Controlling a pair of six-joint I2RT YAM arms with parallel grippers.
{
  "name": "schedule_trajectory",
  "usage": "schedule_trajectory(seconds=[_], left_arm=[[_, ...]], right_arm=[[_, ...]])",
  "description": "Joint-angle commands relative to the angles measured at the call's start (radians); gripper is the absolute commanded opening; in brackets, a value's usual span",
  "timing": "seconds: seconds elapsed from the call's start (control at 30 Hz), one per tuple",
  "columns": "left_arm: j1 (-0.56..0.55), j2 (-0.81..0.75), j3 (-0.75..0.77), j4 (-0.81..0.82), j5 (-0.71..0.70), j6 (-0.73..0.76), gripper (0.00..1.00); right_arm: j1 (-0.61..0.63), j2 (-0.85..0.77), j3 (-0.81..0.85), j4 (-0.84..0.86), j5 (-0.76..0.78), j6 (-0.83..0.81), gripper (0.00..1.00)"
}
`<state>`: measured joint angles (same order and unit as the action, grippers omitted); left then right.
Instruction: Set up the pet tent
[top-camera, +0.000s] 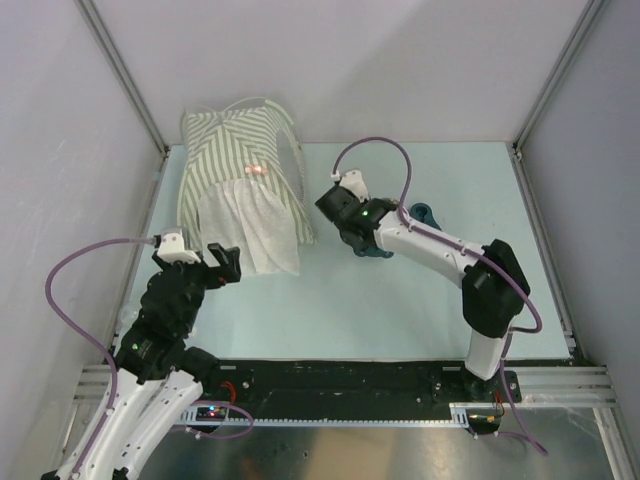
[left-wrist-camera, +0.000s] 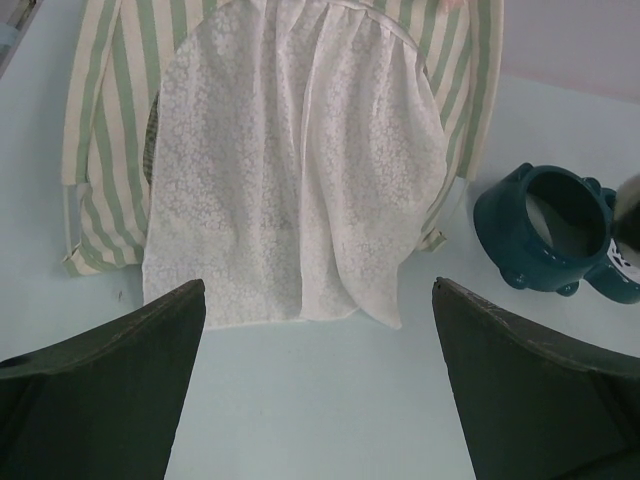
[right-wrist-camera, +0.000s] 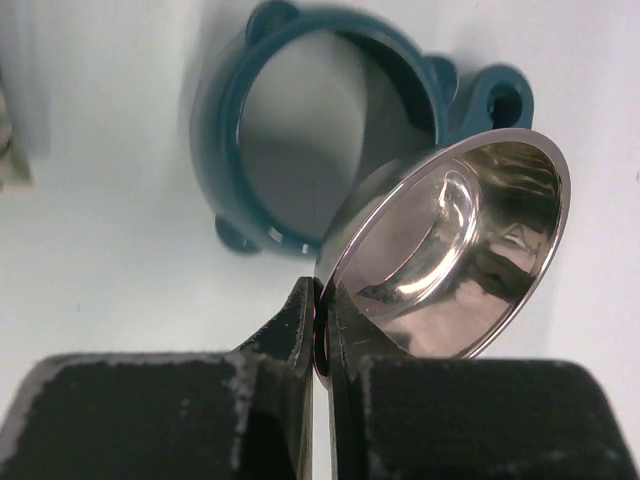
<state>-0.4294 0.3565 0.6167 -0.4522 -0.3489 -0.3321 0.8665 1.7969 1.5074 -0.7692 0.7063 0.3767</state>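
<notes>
The pet tent (top-camera: 240, 180) stands at the back left of the table, olive-and-white striped, its sheer white flap (left-wrist-camera: 300, 170) hanging over the front and a small pink-red mark near the top. My left gripper (top-camera: 218, 262) is open and empty just in front of the flap's lower edge, as the left wrist view (left-wrist-camera: 318, 330) shows. My right gripper (top-camera: 345, 228) is shut on the rim of a shiny metal bowl (right-wrist-camera: 450, 250), held tilted just above a teal bowl stand (right-wrist-camera: 300, 130) to the tent's right.
The teal stand also shows at mid-table (top-camera: 425, 215) and in the left wrist view (left-wrist-camera: 555, 230). Metal frame posts and grey walls close in the pale table (top-camera: 400, 310) at the back and sides.
</notes>
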Motion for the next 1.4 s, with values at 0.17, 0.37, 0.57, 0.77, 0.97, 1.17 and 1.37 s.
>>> schedule_trajectory(seconds=[0.17,0.37,0.57,0.77,0.97,1.17,1.37], left_arm=[[0.006,-0.002,0.045,0.000,-0.029,-0.001,0.98],[0.005,0.001,0.050,-0.005,-0.043,-0.005,0.98],[0.006,0.001,0.045,-0.009,-0.052,-0.008,0.98],[0.006,0.007,0.047,-0.009,-0.059,-0.006,0.98],[0.005,0.007,0.044,-0.009,-0.066,-0.006,0.98],[0.006,0.011,0.046,-0.008,-0.073,-0.004,0.98],[0.005,0.013,0.045,-0.009,-0.070,-0.003,0.98]], right_arm=[[-0.121,0.168,0.164,0.205,-0.100,-0.177,0.00],[-0.143,0.226,0.215,0.184,-0.143,-0.149,0.00],[-0.175,0.264,0.260,0.114,-0.208,-0.073,0.00],[-0.189,0.298,0.303,0.054,-0.222,-0.037,0.00],[-0.188,0.330,0.335,-0.009,-0.191,-0.015,0.00],[-0.189,0.349,0.350,-0.034,-0.213,0.000,0.04],[-0.190,0.327,0.366,-0.056,-0.226,0.017,0.41]])
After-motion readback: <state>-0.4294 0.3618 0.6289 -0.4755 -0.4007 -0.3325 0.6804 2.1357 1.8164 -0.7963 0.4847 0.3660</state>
